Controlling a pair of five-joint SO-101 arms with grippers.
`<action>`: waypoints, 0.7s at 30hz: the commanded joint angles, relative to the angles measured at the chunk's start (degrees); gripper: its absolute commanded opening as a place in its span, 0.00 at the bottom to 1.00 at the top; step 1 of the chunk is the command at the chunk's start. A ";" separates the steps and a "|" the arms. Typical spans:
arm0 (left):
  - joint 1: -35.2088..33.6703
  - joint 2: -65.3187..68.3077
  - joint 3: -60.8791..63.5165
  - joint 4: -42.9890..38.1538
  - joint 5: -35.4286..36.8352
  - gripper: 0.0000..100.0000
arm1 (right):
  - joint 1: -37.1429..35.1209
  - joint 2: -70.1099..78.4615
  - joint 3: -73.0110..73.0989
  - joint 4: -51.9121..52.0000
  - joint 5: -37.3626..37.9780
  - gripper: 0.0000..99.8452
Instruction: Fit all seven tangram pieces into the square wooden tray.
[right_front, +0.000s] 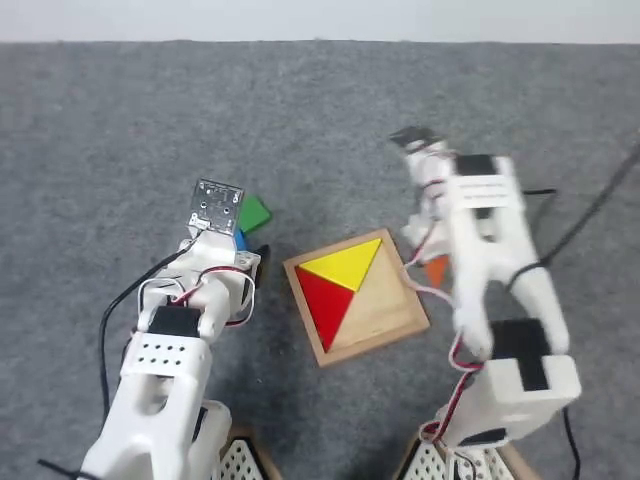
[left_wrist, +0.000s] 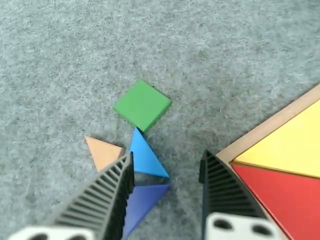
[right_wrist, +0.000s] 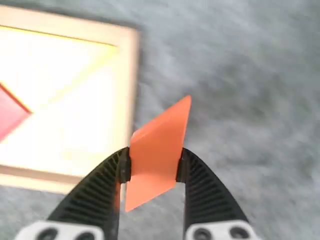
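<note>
Left tool (left_wrist: 167, 161): jaws apart, low over the grey felt tabletop (right_front: 320, 120), left of tray. Under it are a light-blue triangle (left_wrist: 145, 159) and a dark-blue triangle (left_wrist: 145, 197). Tan triangle (left_wrist: 102, 151) sits left of them, green square piece (left_wrist: 142, 105) farther out. Square wooden tray (right_front: 385, 312), centre: yellow triangle (right_front: 345, 265) on the far side, red triangle (right_front: 328, 300) on the left. Right tool (right_wrist: 153, 162): clamped on flat orange piece (right_wrist: 157, 147), just right of tray.

Overhead camera; wrist close-ups sharing tray (right_front: 385, 310)

Orange piece (right_wrist: 157, 150), green square (left_wrist: 143, 105)
</note>
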 joint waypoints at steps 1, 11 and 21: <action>-0.35 -1.23 -1.10 -0.62 -0.62 0.20 | -5.93 -1.36 0.62 -3.21 -3.87 0.01; -0.35 -1.23 -1.01 -0.62 -0.62 0.20 | -10.51 9.19 0.53 -7.08 -7.65 0.02; -0.09 -1.23 -1.01 -0.62 -0.62 0.20 | -14.02 9.45 0.53 -6.73 -7.47 0.15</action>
